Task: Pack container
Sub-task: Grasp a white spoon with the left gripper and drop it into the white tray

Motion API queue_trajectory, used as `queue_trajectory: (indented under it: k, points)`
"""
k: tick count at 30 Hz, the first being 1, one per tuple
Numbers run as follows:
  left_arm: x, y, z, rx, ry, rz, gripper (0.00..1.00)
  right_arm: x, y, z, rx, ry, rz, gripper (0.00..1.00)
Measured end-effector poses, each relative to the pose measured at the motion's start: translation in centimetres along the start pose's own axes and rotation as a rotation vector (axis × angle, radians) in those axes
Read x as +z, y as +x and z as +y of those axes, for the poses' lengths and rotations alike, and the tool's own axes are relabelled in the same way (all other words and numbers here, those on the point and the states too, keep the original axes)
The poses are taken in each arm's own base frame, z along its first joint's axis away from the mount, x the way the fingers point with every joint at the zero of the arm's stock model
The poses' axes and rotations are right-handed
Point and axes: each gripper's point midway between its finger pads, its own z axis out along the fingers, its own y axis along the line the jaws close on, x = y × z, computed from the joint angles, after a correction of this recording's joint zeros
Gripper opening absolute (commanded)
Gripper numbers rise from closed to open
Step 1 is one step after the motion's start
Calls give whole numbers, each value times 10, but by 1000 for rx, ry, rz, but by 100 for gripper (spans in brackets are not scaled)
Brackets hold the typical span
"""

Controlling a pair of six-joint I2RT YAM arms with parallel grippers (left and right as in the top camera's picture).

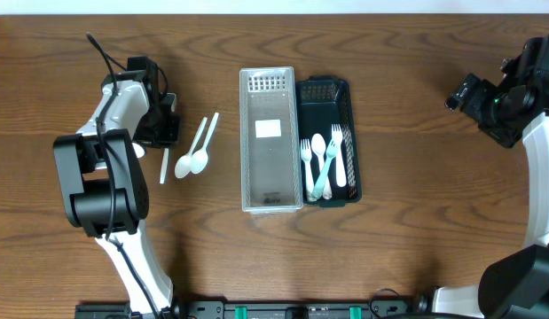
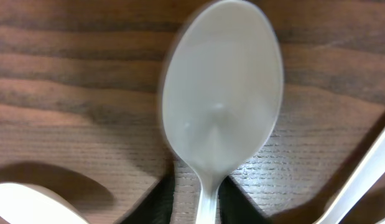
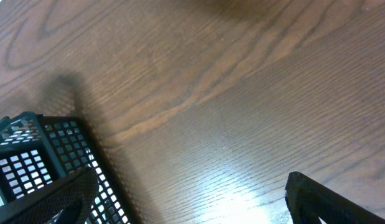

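The left gripper [image 2: 200, 202] was clenched on the handle of a white spoon [image 2: 222, 93] above the worktop [image 1: 416, 221]. 3 other spoons [image 1: 199, 161] lay on the worktop left of the clear container [image 1: 270, 173]. The right gripper [image 3: 186, 208] hung released, right of the green basket [image 1: 343, 97] holding cutlery.

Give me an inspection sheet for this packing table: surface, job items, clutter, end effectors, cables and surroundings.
Surface: brown wooden table, no spills seen.
Job's things: white basket holds only a label; dark green basket holds cutlery; three white spoons lie loose left of the baskets.
Clutter: nothing seen.
End effectors: left end effector flanks the handle of a spoon, grip unclear; right end effector open, empty.
Cables: black cable on the left arm.
Surroundings: dark rail along the near edge.
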Motion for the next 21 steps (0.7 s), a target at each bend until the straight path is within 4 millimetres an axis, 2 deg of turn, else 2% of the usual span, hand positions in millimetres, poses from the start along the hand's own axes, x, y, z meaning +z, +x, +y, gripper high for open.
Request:
queue_trajectory:
  k: [1,5,9,13,16,19,21]
  points:
    - [0,0,0,0,0,1,6,0,0,0,0,0,0,99]
    - [0,4,-1,-7,-1,17,6,0,0,0,0,0,0,99]
    - [-3,21,-6,1,9,89,5,0,0,0,0,0,0,99]
    - [-23,26,-19,33,12,133,6,0,0,0,0,0,0,99]
    - [-63,11,-36,51,2,61,6,0,0,0,0,0,0,99]
    - [-124,-15,-70,82,17,-132,6,0,0,0,0,0,2,99]
    - [-171,-22,-104,123,45,-274,6,0,1,0,0,1,3,99]
